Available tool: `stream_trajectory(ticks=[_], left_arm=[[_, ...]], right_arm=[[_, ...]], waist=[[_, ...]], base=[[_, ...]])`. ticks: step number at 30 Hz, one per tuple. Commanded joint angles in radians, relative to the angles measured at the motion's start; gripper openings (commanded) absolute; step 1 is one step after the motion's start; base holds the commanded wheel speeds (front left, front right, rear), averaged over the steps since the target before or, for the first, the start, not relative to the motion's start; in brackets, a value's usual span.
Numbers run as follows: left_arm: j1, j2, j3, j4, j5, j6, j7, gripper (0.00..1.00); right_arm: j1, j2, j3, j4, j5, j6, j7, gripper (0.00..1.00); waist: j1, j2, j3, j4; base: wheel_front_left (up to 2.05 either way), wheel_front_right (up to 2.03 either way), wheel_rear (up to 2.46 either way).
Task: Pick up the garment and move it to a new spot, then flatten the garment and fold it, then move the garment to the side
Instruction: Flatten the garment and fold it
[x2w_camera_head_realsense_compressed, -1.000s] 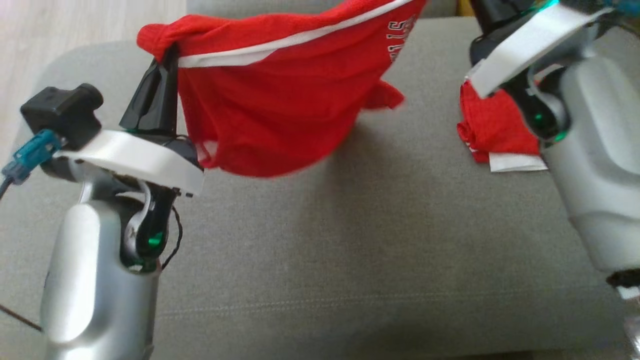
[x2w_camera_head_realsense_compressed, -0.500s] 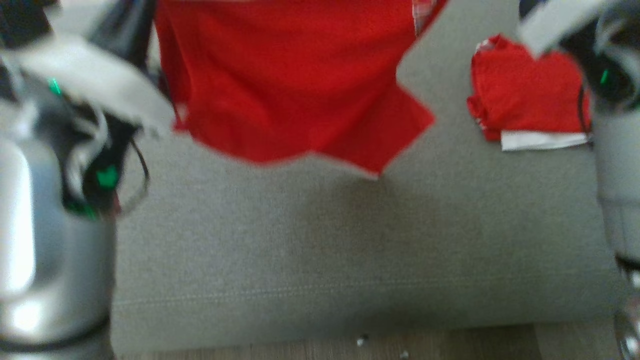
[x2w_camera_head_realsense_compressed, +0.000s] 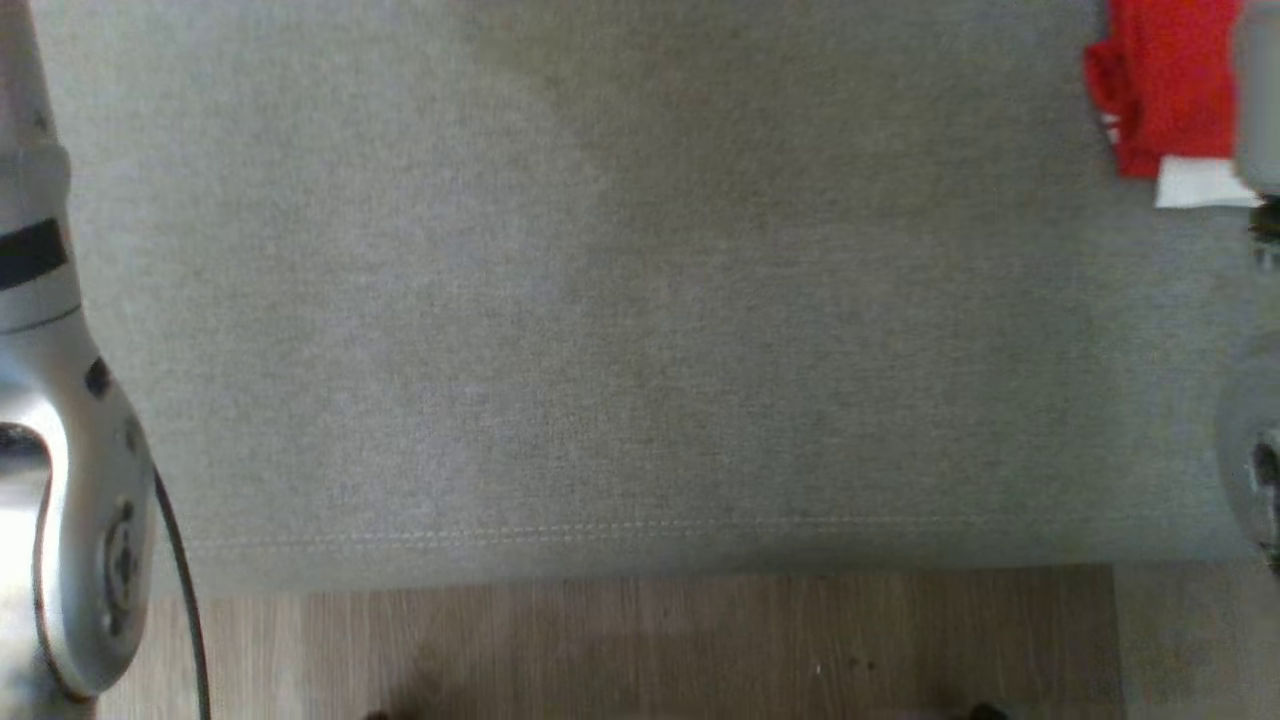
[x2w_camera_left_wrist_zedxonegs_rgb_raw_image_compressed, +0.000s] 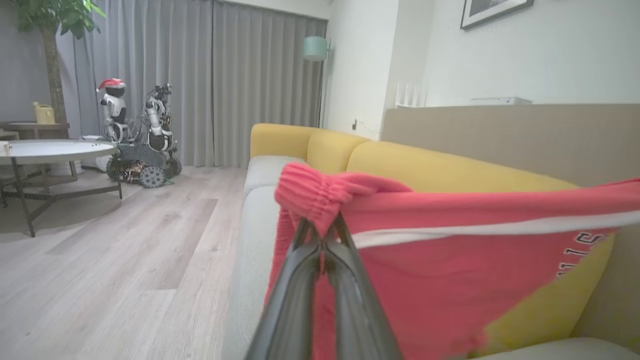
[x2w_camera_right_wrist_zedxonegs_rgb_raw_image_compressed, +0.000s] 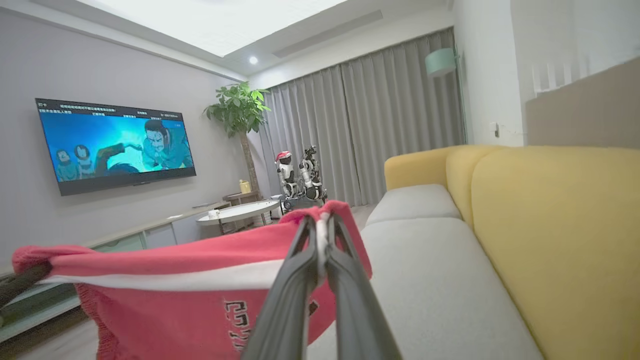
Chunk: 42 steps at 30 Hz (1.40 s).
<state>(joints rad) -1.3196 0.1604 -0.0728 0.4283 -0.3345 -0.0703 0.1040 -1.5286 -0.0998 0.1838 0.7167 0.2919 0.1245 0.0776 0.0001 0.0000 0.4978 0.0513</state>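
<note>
The red garment (x2w_camera_left_wrist_zedxonegs_rgb_raw_image_compressed: 450, 270) hangs stretched in the air between both grippers. The left gripper (x2w_camera_left_wrist_zedxonegs_rgb_raw_image_compressed: 326, 234) has its jaws closed tight on one bunched corner at its tips. The right gripper (x2w_camera_right_wrist_zedxonegs_rgb_raw_image_compressed: 322, 220) pinches the opposite corner the same way. Below them lies the grey sofa seat (x2w_camera_head_realsense_compressed: 600, 300), and the yellow backrest (x2w_camera_right_wrist_zedxonegs_rgb_raw_image_compressed: 550, 225) stands beside them.
</note>
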Motion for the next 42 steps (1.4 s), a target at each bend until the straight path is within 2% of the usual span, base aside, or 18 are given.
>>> stream_trajectory(ticks=[1, 9, 13, 19, 23, 31, 42], left_arm=[[-0.024, 0.055, 0.025, 0.007, 0.000, -0.009, -0.028, 0.00], [0.068, 0.015, -0.035, 0.209, -0.013, -0.042, -0.138, 0.00], [0.174, 0.006, -0.082, 0.288, -0.013, -0.053, -0.204, 0.00], [0.376, 0.039, -0.175, 0.349, -0.003, -0.059, -0.286, 0.00], [0.472, 0.058, -0.242, 0.351, 0.006, -0.060, -0.305, 0.00], [0.595, 0.095, -0.309, 0.348, 0.032, -0.060, -0.340, 0.00], [0.738, 0.123, -0.358, 0.314, 0.055, -0.054, -0.353, 0.00]], right_arm=[[-0.040, 0.035, 0.001, -0.001, -0.009, 0.006, -0.036, 0.00], [0.056, 0.049, 0.014, 0.211, 0.099, 0.006, -0.086, 0.00], [0.163, 0.049, 0.077, 0.309, 0.187, 0.006, -0.019, 0.00], [0.290, 0.047, 0.080, 0.432, 0.265, 0.006, 0.074, 0.00], [0.348, 0.026, 0.109, 0.447, 0.282, 0.006, 0.122, 0.00], [0.454, -0.055, 0.161, 0.426, 0.333, 0.006, 0.225, 0.00], [0.621, -0.171, 0.306, 0.284, 0.412, 0.006, 0.433, 0.00]], waist=[[-0.0001, 0.0000, 0.052, 0.017], [-0.0001, 0.0000, 0.085, 0.050], [-0.0001, 0.0000, 0.063, 0.057], [-0.0001, 0.0000, -0.016, 0.053], [-0.0001, 0.0000, -0.061, 0.055], [-0.0001, 0.0000, -0.149, 0.061], [-0.0001, 0.0000, -0.268, 0.043]], base=[[0.00, 0.00, 0.00], [0.00, 0.00, 0.00], [0.00, 0.00, 0.00], [0.00, 0.00, 0.00], [0.00, 0.00, 0.00], [0.00, 0.00, 0.00], [0.00, 0.00, 0.00]])
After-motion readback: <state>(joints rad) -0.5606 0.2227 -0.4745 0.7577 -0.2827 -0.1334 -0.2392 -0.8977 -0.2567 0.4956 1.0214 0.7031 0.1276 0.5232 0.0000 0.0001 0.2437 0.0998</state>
